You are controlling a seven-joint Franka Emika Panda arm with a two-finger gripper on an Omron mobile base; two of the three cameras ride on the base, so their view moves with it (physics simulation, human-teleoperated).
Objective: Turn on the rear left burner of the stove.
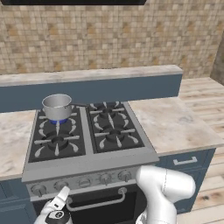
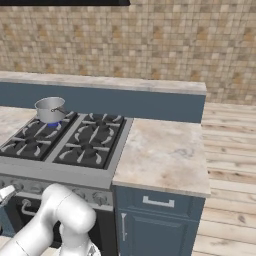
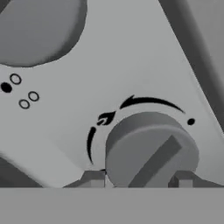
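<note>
end effector (image 3: 139, 180): your fingers sit apart, either side of a round grey knob (image 3: 151, 148) with a raised bar.
hand view extra: black arc markings around that knob.
rear left burner (image 1: 57, 118): far-left corner of the black-topped steel stove (image 1: 87, 162), blue flame under a steel pot (image 1: 57, 106), well above and behind your end effector.

My arm (image 1: 164, 188): glossy white, fat rounded segments, smooth shell. Toward my claw (image 3: 139, 178) the wrist ends in a white wedge over a dark round collar (pale markings there, too small to read). Fingertips (image 3: 92, 178): small, grey, blocky.
</note>
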